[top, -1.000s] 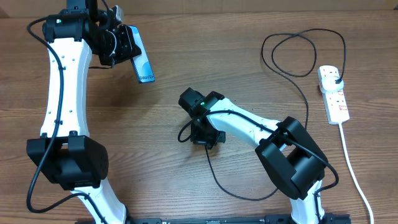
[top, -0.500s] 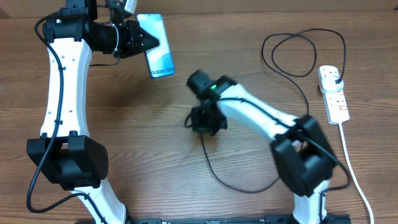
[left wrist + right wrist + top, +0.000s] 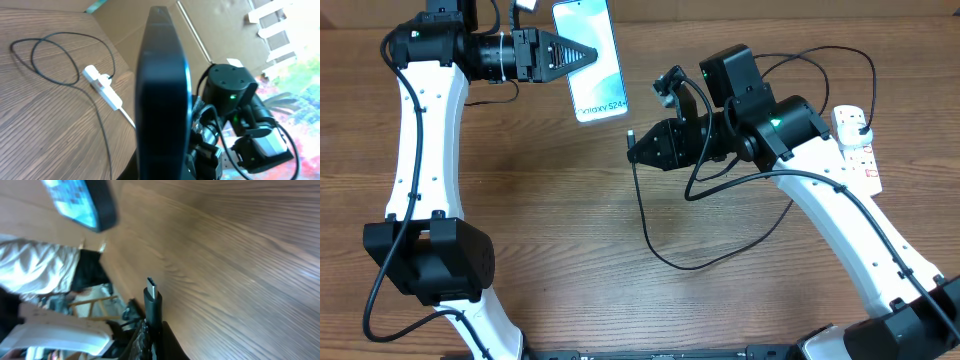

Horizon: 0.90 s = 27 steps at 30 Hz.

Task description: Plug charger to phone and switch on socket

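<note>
While the left end effector point(image 3: 575, 52) is clamped on the phone point(image 3: 598, 80), held up at the far side with its long axis running far to near, the right end effector point(image 3: 640, 148) pinches the charger tip point(image 3: 632, 134) just right of the phone's near edge. The socket point(image 3: 857, 155) lies at the far right of the tabletop point(image 3: 520, 250).
</note>
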Tool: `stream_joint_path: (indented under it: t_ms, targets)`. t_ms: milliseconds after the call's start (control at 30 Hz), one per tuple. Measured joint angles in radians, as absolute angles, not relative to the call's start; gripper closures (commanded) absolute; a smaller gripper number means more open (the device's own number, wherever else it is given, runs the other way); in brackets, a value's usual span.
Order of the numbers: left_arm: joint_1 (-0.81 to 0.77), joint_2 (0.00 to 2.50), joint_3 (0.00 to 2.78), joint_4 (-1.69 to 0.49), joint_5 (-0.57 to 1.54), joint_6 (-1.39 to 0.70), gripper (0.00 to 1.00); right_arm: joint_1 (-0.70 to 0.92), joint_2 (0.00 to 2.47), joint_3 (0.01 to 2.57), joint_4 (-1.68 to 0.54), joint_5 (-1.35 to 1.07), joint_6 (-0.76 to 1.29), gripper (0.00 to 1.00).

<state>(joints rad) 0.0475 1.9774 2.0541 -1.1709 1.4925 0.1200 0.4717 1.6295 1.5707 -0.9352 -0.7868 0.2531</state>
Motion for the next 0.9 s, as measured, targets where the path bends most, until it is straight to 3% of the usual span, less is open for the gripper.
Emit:
stream_joint_path:
  t_ms: [300,900]
  targets:
    - [0.039,1.977,2.054,-1.17,1.519,0.131,0.96,0.472,1.631,1.571,-0.861,-0.92,0.24,0.96]
    - [0.012,1.977,2.054,-1.174,1.52,0.131,0.96,0.472,1.631,1.571,-0.813,-0.939,0.281,0.96]
